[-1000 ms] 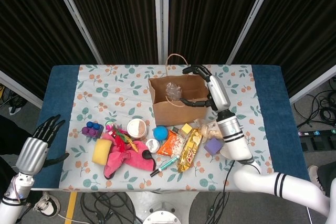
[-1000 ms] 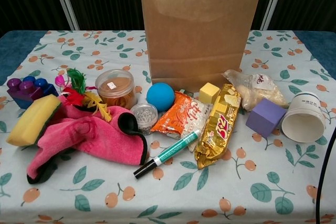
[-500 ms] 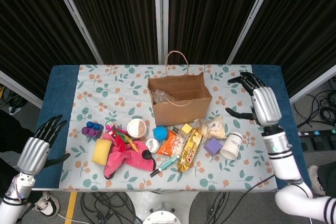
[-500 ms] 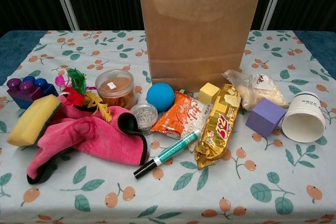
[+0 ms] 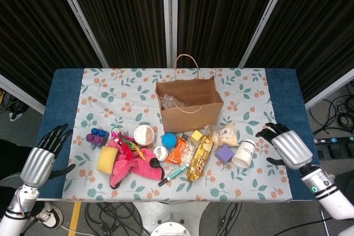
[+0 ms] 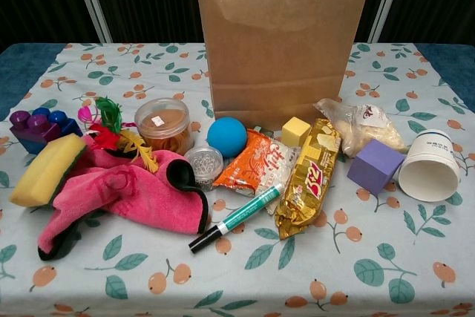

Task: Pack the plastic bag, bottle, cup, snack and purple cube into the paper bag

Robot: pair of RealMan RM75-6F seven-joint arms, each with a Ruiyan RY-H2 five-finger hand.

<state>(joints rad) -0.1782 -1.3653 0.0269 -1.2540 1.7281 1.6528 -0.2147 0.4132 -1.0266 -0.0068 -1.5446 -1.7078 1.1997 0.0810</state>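
Note:
The brown paper bag (image 5: 189, 105) (image 6: 283, 42) stands open at the table's middle back, with the clear plastic bag (image 5: 169, 102) lying inside it. In front of it to the right are a purple cube (image 5: 224, 153) (image 6: 375, 165), a white paper cup (image 5: 243, 153) (image 6: 429, 168) on its side, a gold snack packet (image 5: 199, 157) (image 6: 308, 177) and an orange snack packet (image 5: 179, 151) (image 6: 260, 162). I see no bottle. My right hand (image 5: 287, 147) hangs open just right of the cup, holding nothing. My left hand (image 5: 41, 158) is open over the table's left edge. Neither hand shows in the chest view.
A clear pouch of pale snacks (image 5: 225, 135), a yellow cube (image 5: 196, 135), a blue ball (image 5: 168, 139), a marker (image 5: 172, 174), a round tub (image 5: 144, 135), a pink cloth (image 5: 130, 164), a yellow sponge (image 5: 107, 160) and purple blocks (image 5: 97, 135) crowd the front of the flowered tablecloth (image 5: 110, 92).
My right hand has left the paper bag's mouth, swung right and come down beside the cup. The plastic bag it held now lies in the paper bag. The left hand barely moved.

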